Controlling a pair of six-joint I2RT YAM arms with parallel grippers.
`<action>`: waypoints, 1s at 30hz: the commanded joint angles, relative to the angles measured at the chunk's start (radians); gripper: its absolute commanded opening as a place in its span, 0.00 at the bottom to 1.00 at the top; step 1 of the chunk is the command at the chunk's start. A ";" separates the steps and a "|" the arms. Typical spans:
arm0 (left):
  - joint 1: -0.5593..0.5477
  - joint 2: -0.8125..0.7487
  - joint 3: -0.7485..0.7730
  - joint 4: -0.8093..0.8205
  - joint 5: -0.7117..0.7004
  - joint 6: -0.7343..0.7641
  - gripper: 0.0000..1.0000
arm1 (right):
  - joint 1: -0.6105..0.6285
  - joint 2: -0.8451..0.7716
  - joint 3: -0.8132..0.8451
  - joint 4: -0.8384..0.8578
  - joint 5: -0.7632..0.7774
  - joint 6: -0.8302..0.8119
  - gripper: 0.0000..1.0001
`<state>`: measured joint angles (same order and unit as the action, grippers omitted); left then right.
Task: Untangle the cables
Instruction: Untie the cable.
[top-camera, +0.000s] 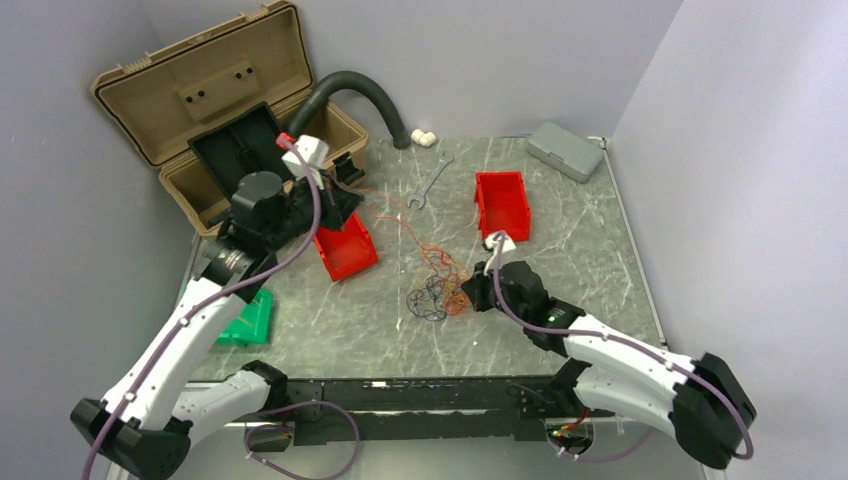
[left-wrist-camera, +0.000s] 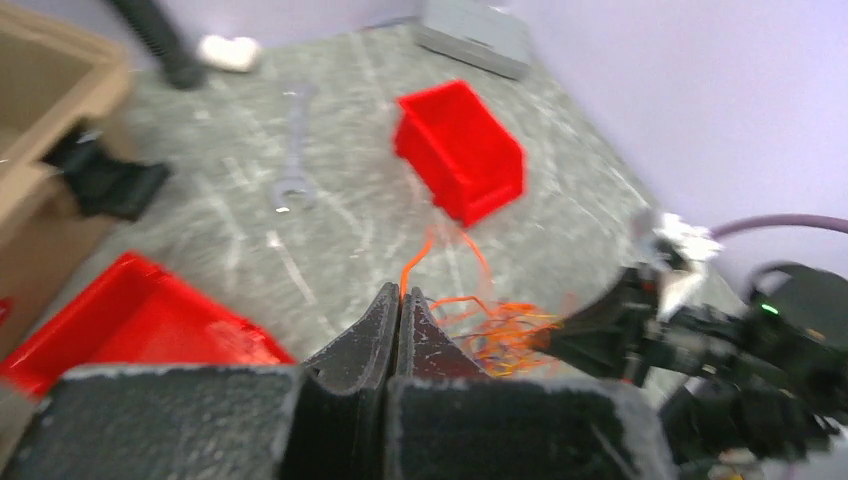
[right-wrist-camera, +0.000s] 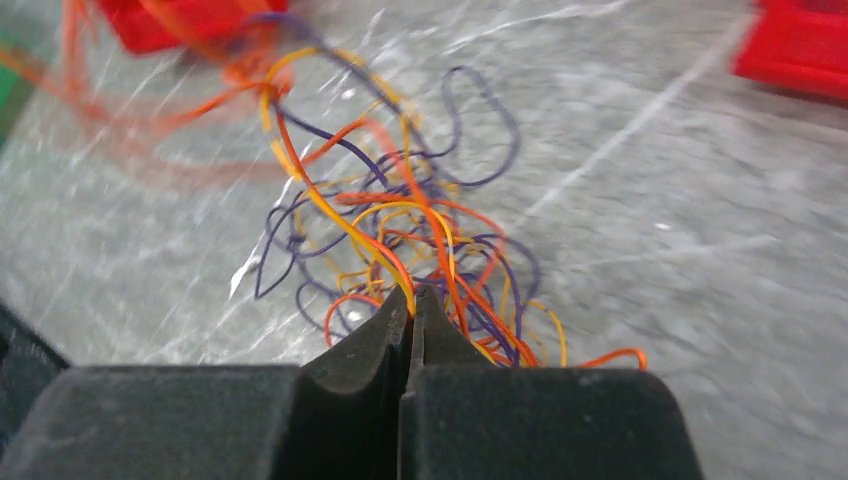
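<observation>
The cables (top-camera: 438, 285) are a small tangle of thin orange, yellow and dark purple wires on the marble tabletop, just left of my right gripper (top-camera: 470, 293). In the right wrist view my right gripper (right-wrist-camera: 412, 292) is shut on yellow and orange strands at the near edge of the tangle (right-wrist-camera: 400, 220). My left gripper (top-camera: 352, 192) is up near the toolbox. In the left wrist view it (left-wrist-camera: 400, 295) is shut on a single orange strand (left-wrist-camera: 425, 245) that runs out to the tangle (left-wrist-camera: 500, 335).
An open tan toolbox (top-camera: 200, 100) stands at the back left, with a grey hose (top-camera: 360, 95) arching out of it. There are two red bins (top-camera: 345, 250) (top-camera: 503, 205), a wrench (top-camera: 430, 183), a grey case (top-camera: 565, 150) and a green item (top-camera: 250, 320) at the left edge.
</observation>
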<state>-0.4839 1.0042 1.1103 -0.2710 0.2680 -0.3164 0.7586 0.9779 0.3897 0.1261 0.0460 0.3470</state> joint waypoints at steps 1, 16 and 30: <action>0.060 -0.061 0.034 -0.129 -0.251 -0.025 0.00 | -0.021 -0.138 0.023 -0.241 0.359 0.184 0.00; 0.148 -0.160 0.023 -0.341 -0.659 0.015 0.00 | -0.133 -0.123 0.239 -0.894 0.919 0.715 0.21; 0.278 -0.225 0.015 -0.337 -0.592 -0.004 0.00 | -0.299 -0.141 0.220 -0.809 0.798 0.600 0.77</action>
<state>-0.2150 0.8116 1.1278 -0.6811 -0.3977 -0.3576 0.4660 0.8814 0.6090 -0.7769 0.8551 1.1591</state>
